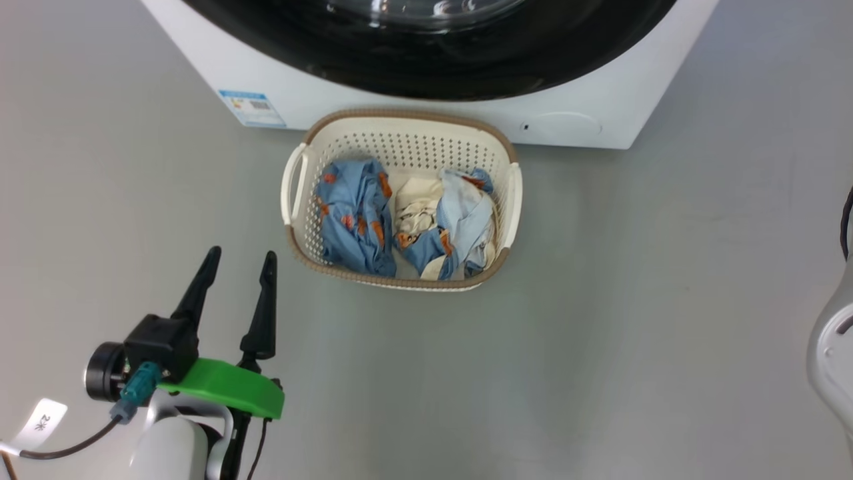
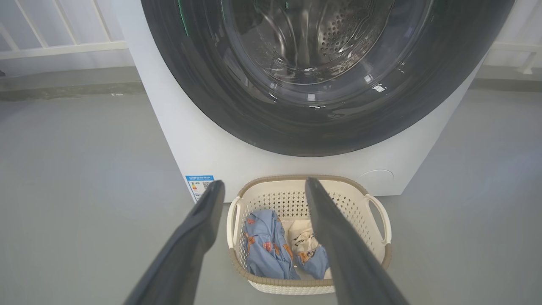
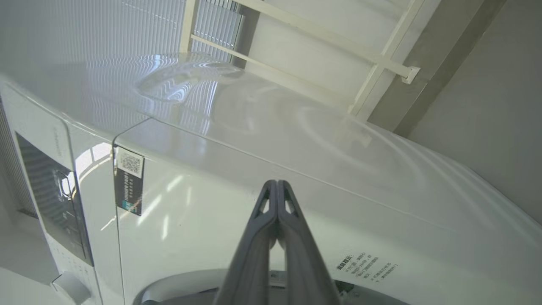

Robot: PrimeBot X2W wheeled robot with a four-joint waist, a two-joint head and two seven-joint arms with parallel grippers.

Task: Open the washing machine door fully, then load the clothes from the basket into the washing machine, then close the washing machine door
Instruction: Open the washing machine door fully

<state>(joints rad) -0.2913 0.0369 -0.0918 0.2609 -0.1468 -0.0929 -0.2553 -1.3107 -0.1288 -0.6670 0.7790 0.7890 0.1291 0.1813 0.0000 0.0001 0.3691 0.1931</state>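
Left gripper [image 1: 240, 255]: the two long dark fingers are spread wide with nothing between them. It hangs over the plain grey floor [image 1: 600, 347], near the left-front corner of the basket, tips aimed toward the machine.

Right gripper [image 3: 276, 186]: fingers pressed flat together, gripping nothing, pointed at the upper front of the big white boxy washing machine [image 3: 338, 140], beside its dark control panel [image 3: 55, 199].

The small cream perforated plastic basket [image 1: 406, 143] with a brown woven-look rim stands on the floor just in front of the machine, below the door. All the clothes [image 1: 360, 220] lie inside it: blue with orange print on the left, cream in the middle, pale blue on the right.

The large round washing machine door [image 1: 433, 73], with a glossy black rim and clear glass centre, sits flush against the front. The steel drum shows through the glass in the left wrist view.

The blue label sticker [image 1: 252, 108] is left of the basket, the round filter cover [image 1: 566, 125] right of it.
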